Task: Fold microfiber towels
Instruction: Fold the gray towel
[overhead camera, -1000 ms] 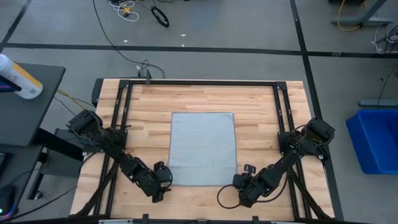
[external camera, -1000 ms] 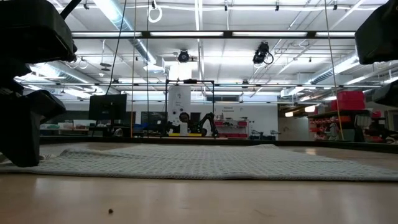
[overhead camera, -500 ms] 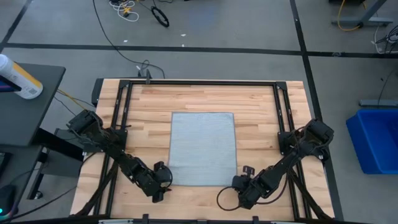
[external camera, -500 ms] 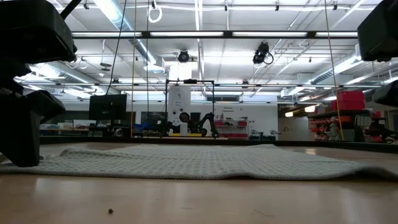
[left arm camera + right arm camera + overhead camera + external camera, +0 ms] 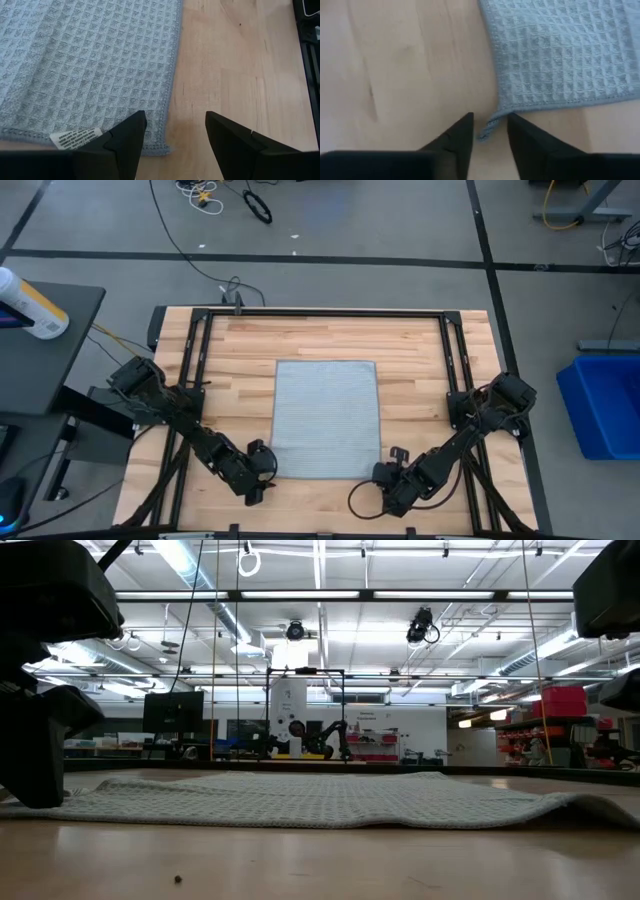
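The light grey-blue microfiber towel (image 5: pixel 327 420) lies spread flat in the middle of the wooden table. My left gripper (image 5: pixel 262 472) stands open at its near left corner (image 5: pixel 162 147). One finger (image 5: pixel 127 135) is over the hem beside the white tag (image 5: pixel 75 137), the other (image 5: pixel 227 135) is over bare wood. My right gripper (image 5: pixel 388 476) is at the near right corner, its fingers a narrow gap apart with that corner (image 5: pixel 489 127) between them. In the low view the towel's right end (image 5: pixel 590 802) humps up slightly. My right gripper comes down at the towel's near right corner (image 5: pixel 492 120) from above, slanting toward the left. The corner's tip stands rucked up off the wood between the two fingers (image 5: pixel 462 132). I cannot tell whether the pads press on it. The rest of the towel lies flat.
Black frame rails (image 5: pixel 320 313) run along the table's far, left and right sides. A black side table with a bottle (image 5: pixel 30 305) stands to the left, and a blue bin (image 5: pixel 605 405) stands on the floor to the right. Bare wood surrounds the towel.
In the low view the towel's right end, flat a second ago, has risen into a small hump at its near right corner. The rest of the towel has stayed where it was.
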